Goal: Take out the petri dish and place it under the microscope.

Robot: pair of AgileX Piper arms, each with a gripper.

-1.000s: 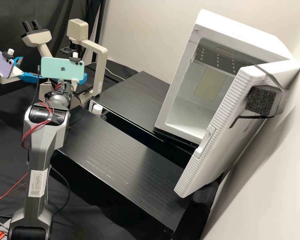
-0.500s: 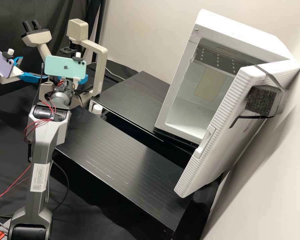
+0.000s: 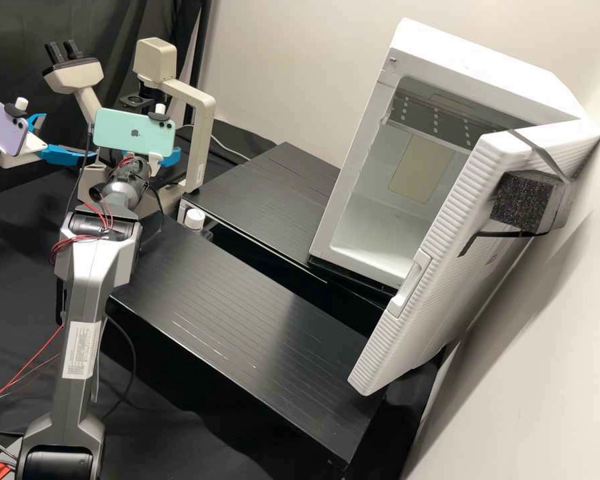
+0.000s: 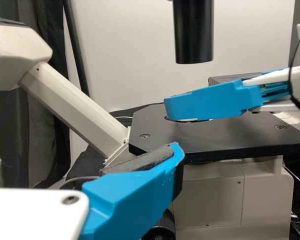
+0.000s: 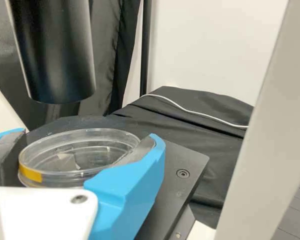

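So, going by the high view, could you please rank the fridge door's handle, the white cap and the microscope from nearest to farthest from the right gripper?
1. Microscope: right at the gripper.
2. White cap: beside the nearer black platform.
3. Handle: far right, on the open door.

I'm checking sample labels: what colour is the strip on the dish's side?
The strip is yellow-orange, best seen in the right wrist view.

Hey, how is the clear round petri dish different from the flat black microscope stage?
The clear round petri dish is see-through, while the flat black microscope stage is opaque. The dish has a curved rim; the stage has straight edges. The dish is smaller than the stage. The dish bears a yellow patch; the stage has screws.
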